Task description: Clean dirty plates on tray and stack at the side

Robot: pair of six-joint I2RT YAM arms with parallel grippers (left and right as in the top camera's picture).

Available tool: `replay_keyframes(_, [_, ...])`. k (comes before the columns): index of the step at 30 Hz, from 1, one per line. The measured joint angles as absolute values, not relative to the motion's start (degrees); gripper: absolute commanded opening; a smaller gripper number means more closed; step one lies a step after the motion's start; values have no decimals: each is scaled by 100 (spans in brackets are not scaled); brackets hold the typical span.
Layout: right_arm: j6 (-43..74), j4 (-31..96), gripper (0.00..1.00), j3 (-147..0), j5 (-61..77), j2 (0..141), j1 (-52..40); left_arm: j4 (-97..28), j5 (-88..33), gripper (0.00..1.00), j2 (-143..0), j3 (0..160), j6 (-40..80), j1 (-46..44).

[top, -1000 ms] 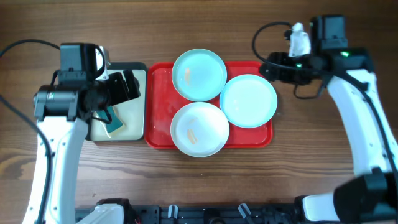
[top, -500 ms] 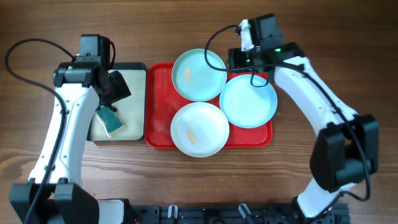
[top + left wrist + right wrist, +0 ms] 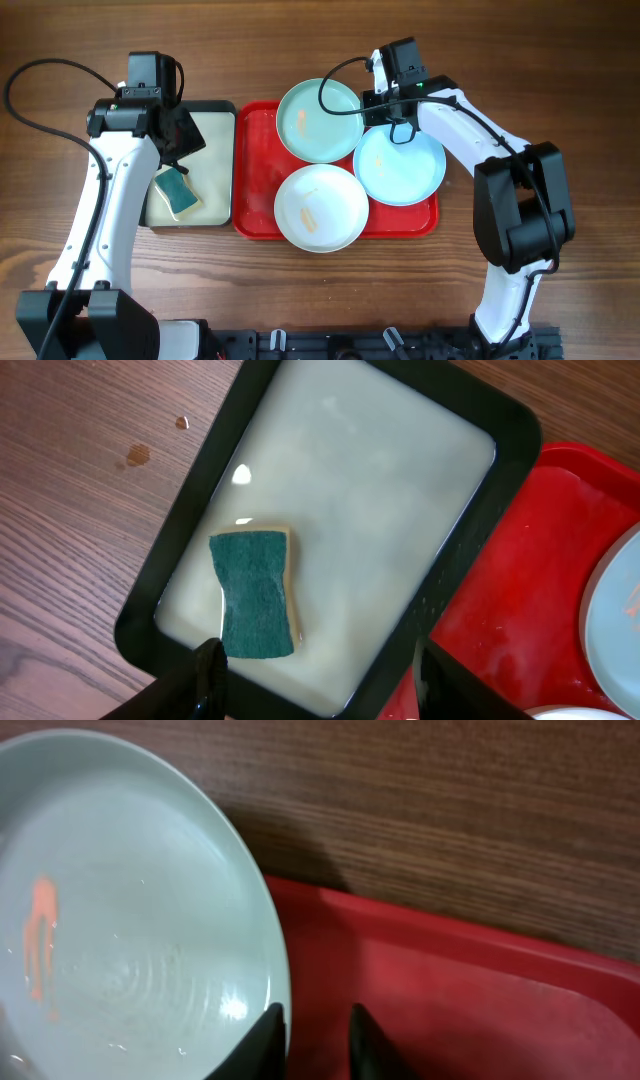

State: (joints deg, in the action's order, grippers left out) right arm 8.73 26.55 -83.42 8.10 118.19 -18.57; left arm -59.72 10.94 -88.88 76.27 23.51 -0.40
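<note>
The red tray (image 3: 255,190) holds three plates. A light-blue plate (image 3: 320,120) with an orange smear lies at the back, a second light-blue plate (image 3: 400,162) at the right, and a white plate (image 3: 320,207) with orange smears at the front. My right gripper (image 3: 371,106) is at the right rim of the back plate. In the right wrist view its fingers (image 3: 315,1042) are narrowly open, the left finger against the plate's rim (image 3: 130,920), with red tray (image 3: 480,1010) between them. My left gripper (image 3: 320,690) is part open and empty above the small tray's edge.
A dark-rimmed small tray (image 3: 212,165) with a pale wet inside stands left of the red tray. A green and yellow sponge (image 3: 178,192) lies in it, also in the left wrist view (image 3: 255,595). Wood table (image 3: 568,256) surrounds both trays.
My right arm has swung left from the table's right side to the back plate's right rim. My left arm has shifted slightly over the small tray.
</note>
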Motion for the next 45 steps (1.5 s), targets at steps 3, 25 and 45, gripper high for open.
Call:
replay_keyframes(3, [864,2646,18,-8342,816,11819,-1857,-5975,1094,56,-8888,7627,2351,-40])
replay_keyframes(25, [827,2414,14,-8340,1157,11907,-1861,-5979,1094,56,-8888,7627,2351,-40])
replay_keyframes(45, [825,2222,10,-8145,1157,11909,-1861,-6020,1096,57,-8888,7627,2351,-40])
